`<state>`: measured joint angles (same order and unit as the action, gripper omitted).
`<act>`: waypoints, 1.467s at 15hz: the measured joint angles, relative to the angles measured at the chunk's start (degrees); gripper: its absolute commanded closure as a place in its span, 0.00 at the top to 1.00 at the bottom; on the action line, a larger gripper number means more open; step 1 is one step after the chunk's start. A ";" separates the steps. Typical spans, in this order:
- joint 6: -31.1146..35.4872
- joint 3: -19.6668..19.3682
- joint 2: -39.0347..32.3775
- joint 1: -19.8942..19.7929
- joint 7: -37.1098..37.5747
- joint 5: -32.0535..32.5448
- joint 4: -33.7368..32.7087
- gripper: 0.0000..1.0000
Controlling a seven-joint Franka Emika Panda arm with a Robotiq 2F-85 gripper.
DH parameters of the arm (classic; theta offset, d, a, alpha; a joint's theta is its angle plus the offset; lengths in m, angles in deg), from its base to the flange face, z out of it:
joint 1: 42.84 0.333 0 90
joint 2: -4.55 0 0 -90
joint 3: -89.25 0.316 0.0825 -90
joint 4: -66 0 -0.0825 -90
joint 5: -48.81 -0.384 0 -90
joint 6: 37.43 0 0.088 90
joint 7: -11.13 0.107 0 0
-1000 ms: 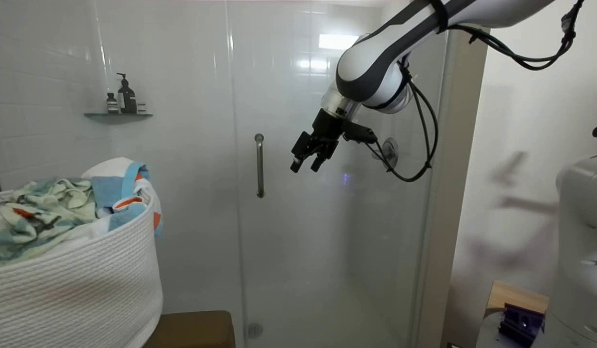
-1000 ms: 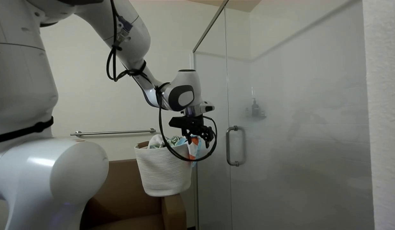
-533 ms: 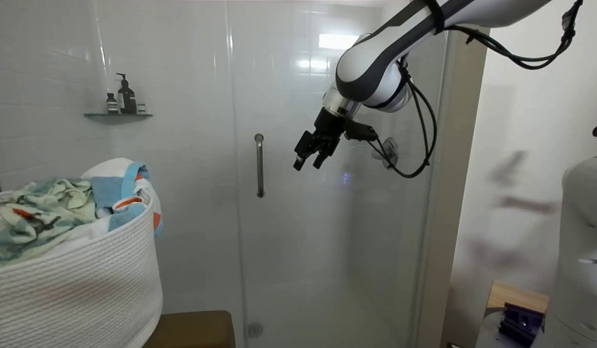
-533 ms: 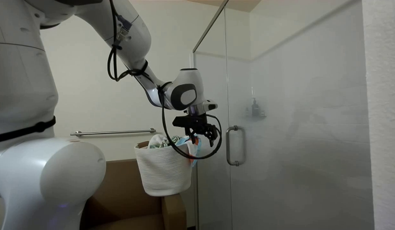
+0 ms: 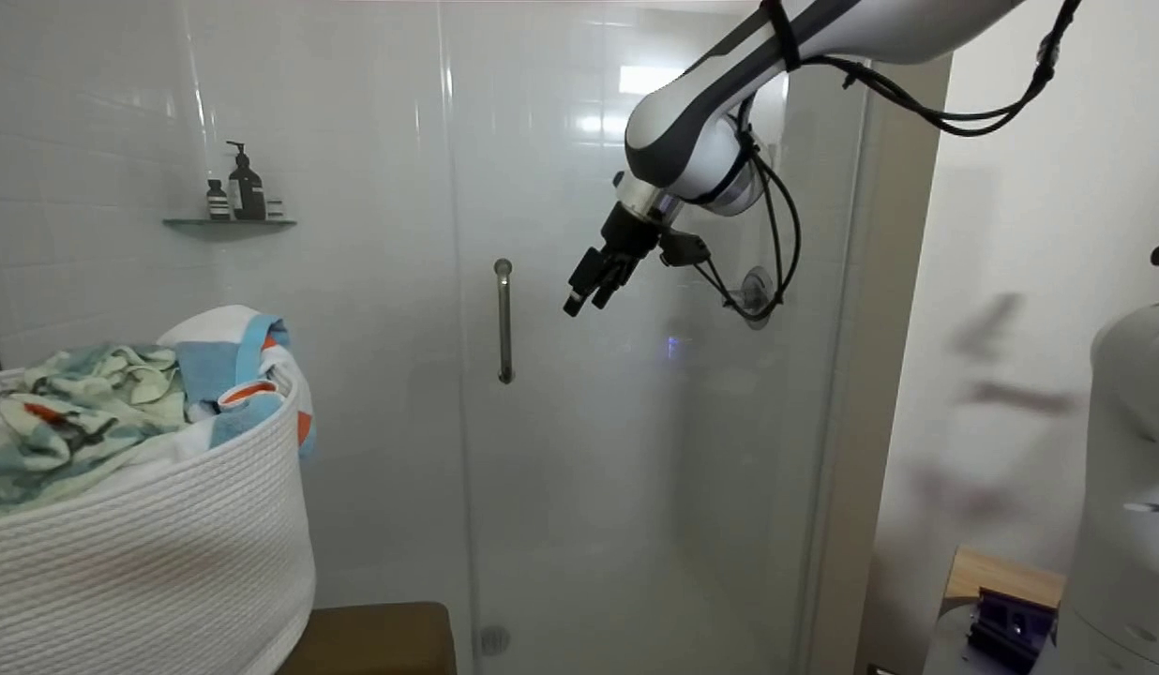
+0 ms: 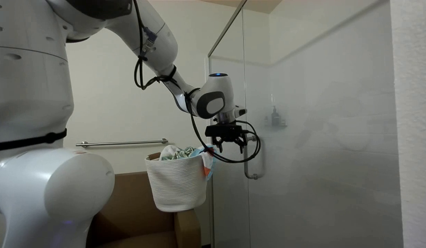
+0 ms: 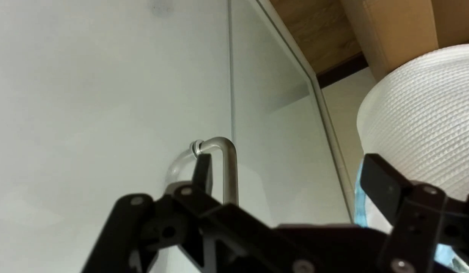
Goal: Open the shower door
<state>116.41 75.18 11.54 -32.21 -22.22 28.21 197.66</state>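
The shower door (image 5: 626, 469) is a tall clear glass panel, flush with the fixed panel beside it, so it looks shut. It also shows in an exterior view (image 6: 320, 193) and the wrist view (image 7: 105, 94). Its silver vertical bar handle (image 5: 504, 323) stands at mid height. My gripper (image 5: 587, 298) is open and empty, pointing down toward the handle from the hinge side. In an exterior view the gripper (image 6: 231, 148) overlaps the handle's (image 6: 246, 168) upper part. In the wrist view the handle (image 7: 230, 170) shows between the fingertips (image 7: 287, 163), nearer the left finger. Contact cannot be seen.
A white woven basket (image 5: 167, 581) of towels stands on a brown chair (image 6: 137, 206) near the fixed glass panel (image 5: 373, 525). A towel rail (image 6: 123, 143) is on the wall behind. A corner shelf (image 5: 228, 223) with bottles is inside the shower. My cables loop beside the gripper.
The arm has moved toward the handle, rightward and slightly up in an exterior view. The gripper has turned a little. The door has not moved.
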 measured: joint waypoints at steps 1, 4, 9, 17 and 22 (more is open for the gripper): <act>0.00 -0.98 -1.41 0.89 -4.12 -3.68 -1.45 1.00; -0.02 -2.36 -5.21 1.67 -12.26 -12.38 -5.29 1.00; -0.03 -2.56 -6.47 1.69 -12.64 -13.01 -6.42 1.00; -0.92 -1.37 -10.43 1.98 -15.12 -15.46 -10.61 1.00; -1.38 -1.12 -15.92 1.89 -16.02 -17.53 -15.52 1.00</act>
<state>115.03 74.06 -4.39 -30.32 -38.24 10.69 182.14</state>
